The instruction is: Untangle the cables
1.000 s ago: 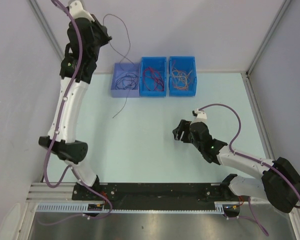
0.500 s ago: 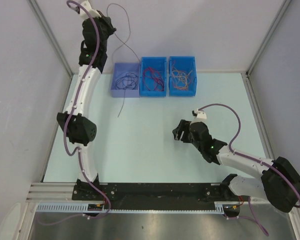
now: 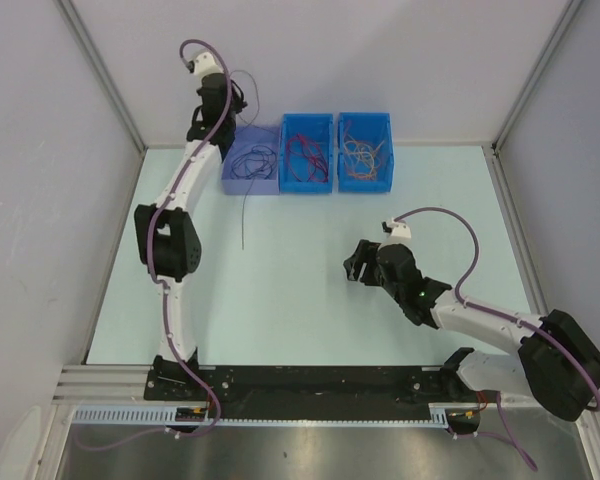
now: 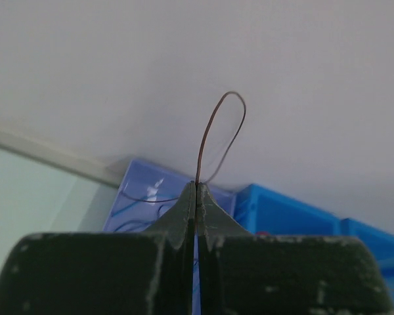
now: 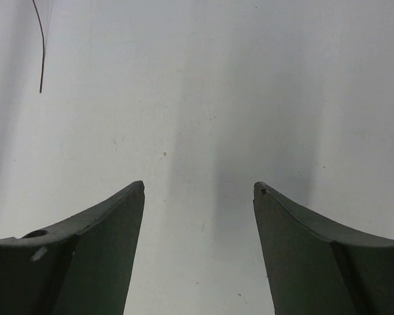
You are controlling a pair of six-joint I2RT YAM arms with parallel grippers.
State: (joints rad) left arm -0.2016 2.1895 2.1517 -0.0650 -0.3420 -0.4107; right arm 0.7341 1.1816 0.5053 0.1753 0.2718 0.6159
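**Now carrying one dark cable (image 3: 244,220)**

At the table's (image 3: 300,320) middle, my right gripper (image 3: 358,268) is idling, fingers spread and empty. Beyond, the cable's tail is hanging from my left gripper (image 3: 236,100), fingers pinching it above the lavender bin (image 3: 250,186) at the far edge. I am probably sorting; next, the tail needs gathering over that bin.

Open tabletop (image 3: 310,310); far 3 bins (image 3: 308,186), hanging cable (image 3: 244,225)

The pale green surface (image 3: 310,320) carries three open bins in a row at its far edge. The lavender bin (image 3: 250,187) sits close by the left gripper (image 3: 236,99). The middle blue bin (image 3: 308,187) and the right blue bin (image 3: 365,186) follow it, all well beyond the right gripper (image 3: 353,269).
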